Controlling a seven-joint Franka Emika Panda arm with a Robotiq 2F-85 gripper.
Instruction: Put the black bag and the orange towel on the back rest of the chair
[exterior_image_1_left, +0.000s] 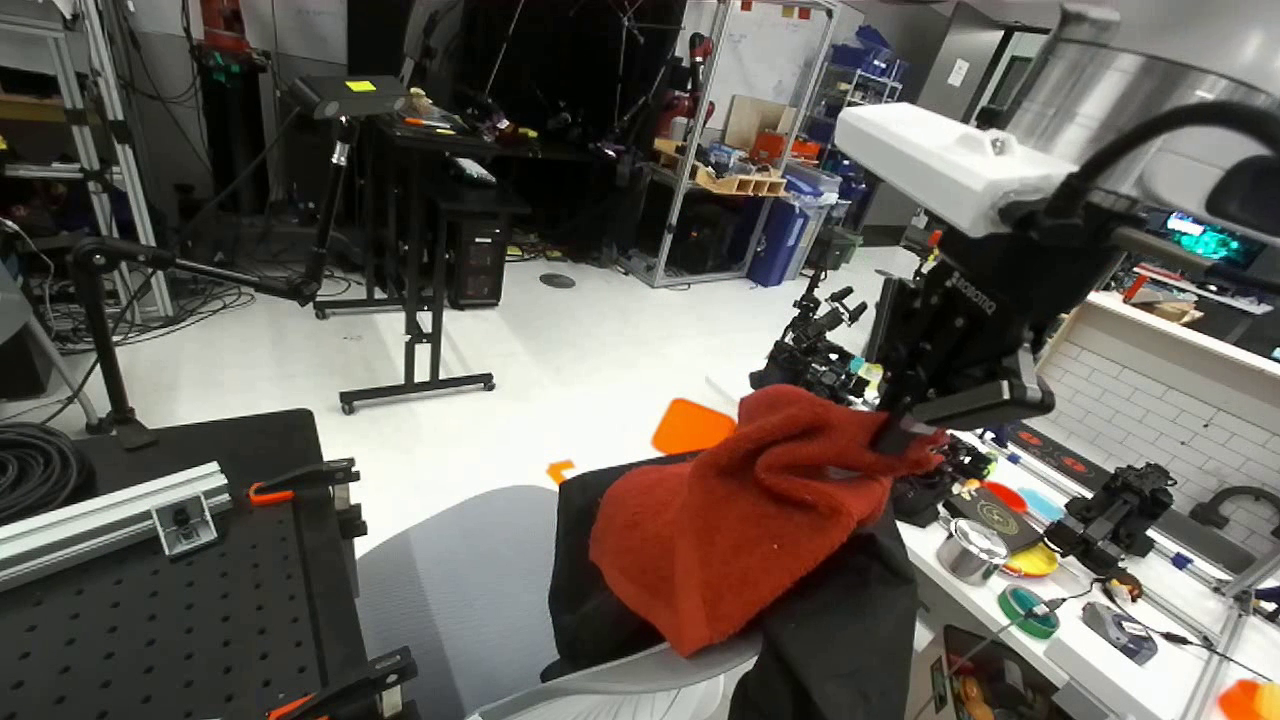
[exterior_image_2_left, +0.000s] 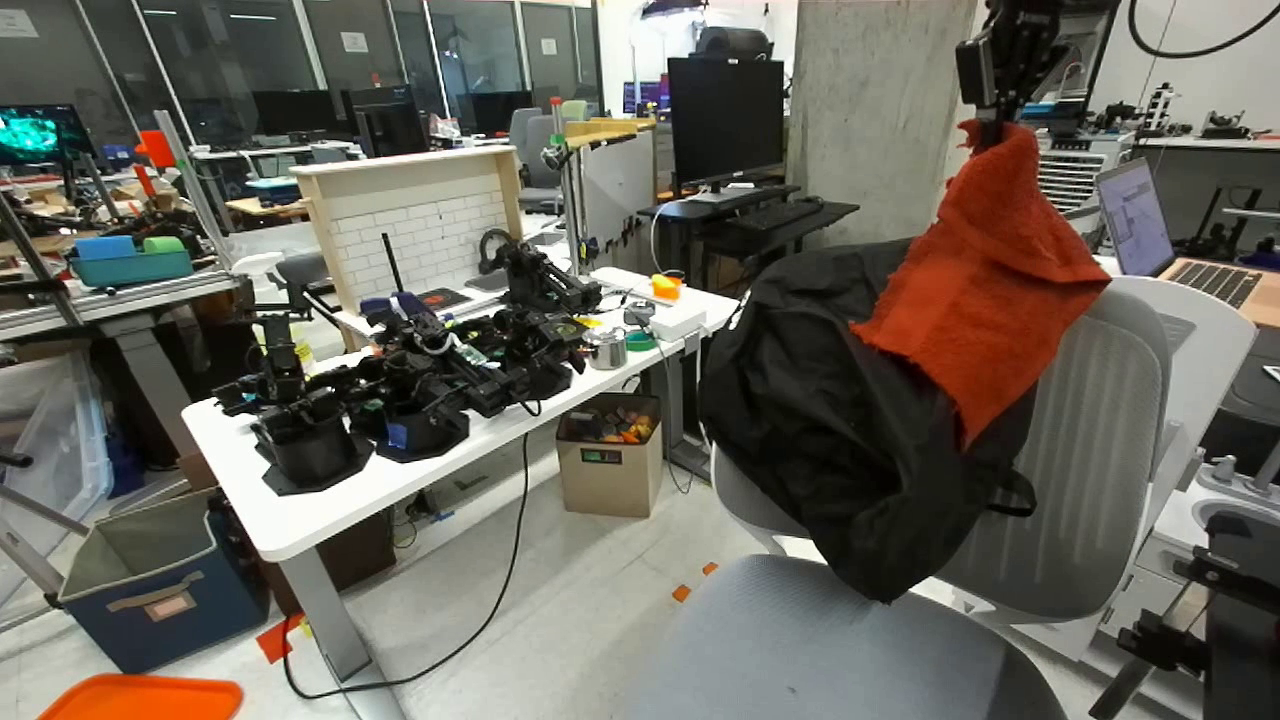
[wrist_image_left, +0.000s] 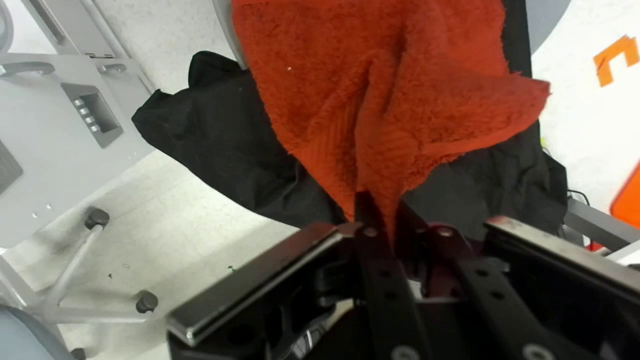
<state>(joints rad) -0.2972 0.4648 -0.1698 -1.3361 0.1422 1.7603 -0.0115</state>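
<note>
In the wrist view, find tool (wrist_image_left: 386, 212) near centre toward four o'clock, clamped on a bunched end of the orange towel (wrist_image_left: 370, 85), with only cloth between the jaws. In both exterior views, note towel drawn up to a peak at the tool, then spread down across the black bag (exterior_image_2_left: 850, 420).

In an exterior view, find bag at three o'clock, draped over the back rest (exterior_image_2_left: 1090, 440) of the grey chair (exterior_image_2_left: 830, 650); same view, tool at two o'clock, above both. See one loose towel corner over the bag, pointing to six o'clock; another out at the towel's three o'clock, by the upper edge of the back rest. Cannot tell whether touching that edge.

Between eight and nine o'clock there, see white table (exterior_image_2_left: 290, 528) with black robot arms (exterior_image_2_left: 305, 440) and a metal pot (exterior_image_2_left: 607, 350); toward six o'clock, a beige bin (exterior_image_2_left: 605, 480), with contents too small to name.

At eight o'clock in an exterior view, see black table (exterior_image_1_left: 180, 640) bearing a metal bar (exterior_image_1_left: 100, 530) and, nearer nine o'clock, a coiled cable (exterior_image_1_left: 60, 460).
</note>
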